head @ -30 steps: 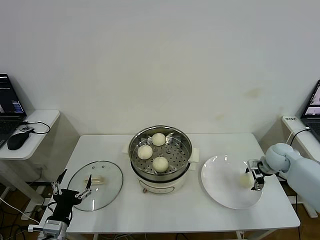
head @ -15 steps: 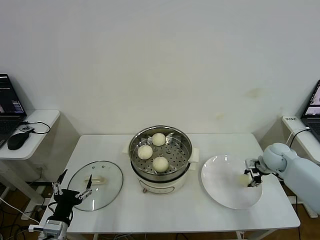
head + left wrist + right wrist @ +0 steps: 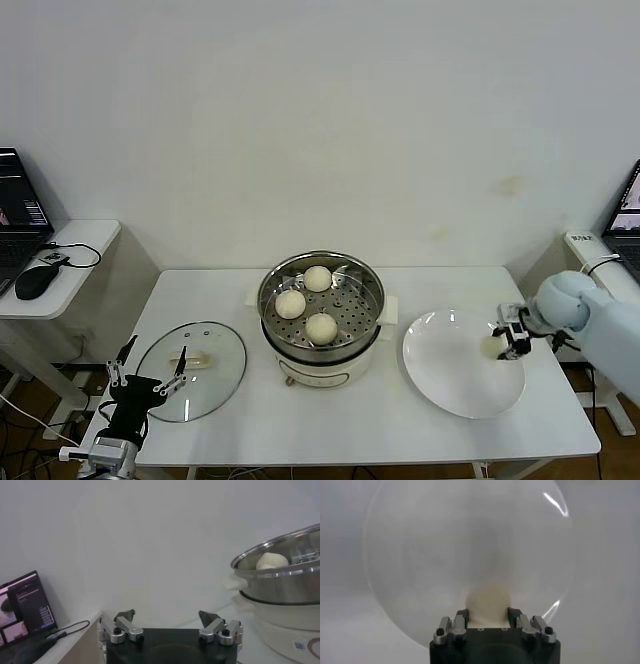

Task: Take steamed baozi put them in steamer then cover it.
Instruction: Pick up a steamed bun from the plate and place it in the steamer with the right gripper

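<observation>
The steamer (image 3: 320, 296) stands mid-table on its white pot base and holds three baozi (image 3: 320, 326). The fourth baozi (image 3: 491, 346) is at the right edge of the white plate (image 3: 450, 375), between the fingers of my right gripper (image 3: 510, 338), which is shut on it. In the right wrist view this baozi (image 3: 487, 600) fills the gap between the fingers of the gripper (image 3: 487, 613), above the plate (image 3: 470, 545). The glass cover (image 3: 192, 369) lies flat on the table at the left. My left gripper (image 3: 142, 385) is open and empty at the front left, near the cover. It also shows in its own wrist view (image 3: 170, 621).
The left wrist view shows the steamer (image 3: 285, 575) with one baozi (image 3: 271, 560) over its rim. A side table with a laptop (image 3: 18, 205) and a mouse (image 3: 35, 282) stands far left. Another laptop (image 3: 626, 205) is far right.
My right gripper has moved a little up and to the right along the plate's right edge with the baozi between its fingers. The left arm has not moved.
</observation>
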You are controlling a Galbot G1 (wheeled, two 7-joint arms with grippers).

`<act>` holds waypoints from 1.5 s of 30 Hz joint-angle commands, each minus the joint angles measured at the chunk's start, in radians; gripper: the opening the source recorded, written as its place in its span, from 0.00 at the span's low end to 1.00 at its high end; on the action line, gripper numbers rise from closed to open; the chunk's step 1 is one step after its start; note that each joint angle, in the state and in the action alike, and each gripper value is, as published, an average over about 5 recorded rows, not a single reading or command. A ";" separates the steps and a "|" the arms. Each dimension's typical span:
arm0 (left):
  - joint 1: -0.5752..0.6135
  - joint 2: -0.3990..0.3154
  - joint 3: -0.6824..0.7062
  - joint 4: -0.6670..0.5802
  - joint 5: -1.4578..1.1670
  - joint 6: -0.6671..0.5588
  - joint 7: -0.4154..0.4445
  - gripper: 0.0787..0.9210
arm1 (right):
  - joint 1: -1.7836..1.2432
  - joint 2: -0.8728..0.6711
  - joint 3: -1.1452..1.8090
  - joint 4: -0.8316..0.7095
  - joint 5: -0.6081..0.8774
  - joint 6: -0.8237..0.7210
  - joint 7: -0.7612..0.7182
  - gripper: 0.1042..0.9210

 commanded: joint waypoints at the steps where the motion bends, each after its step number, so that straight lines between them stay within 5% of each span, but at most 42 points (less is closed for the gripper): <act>1: -0.002 0.001 0.005 -0.003 0.000 0.002 0.001 0.88 | 0.463 -0.062 -0.331 0.145 0.272 -0.074 0.004 0.50; 9: -0.004 0.003 0.003 -0.009 -0.002 0.000 0.001 0.88 | 0.854 0.108 -0.619 0.199 0.529 -0.194 0.070 0.51; 20: -0.007 -0.008 -0.011 -0.014 -0.006 -0.001 0.000 0.88 | 0.845 0.418 -0.690 0.122 0.758 -0.341 0.240 0.51; 29: 0.014 -0.010 -0.034 -0.014 -0.009 -0.007 -0.001 0.88 | 0.676 0.560 -0.659 0.023 0.741 -0.427 0.332 0.51; 45: 0.014 -0.004 -0.038 -0.012 -0.012 -0.011 -0.001 0.88 | 0.585 0.559 -0.660 -0.031 0.647 -0.475 0.348 0.51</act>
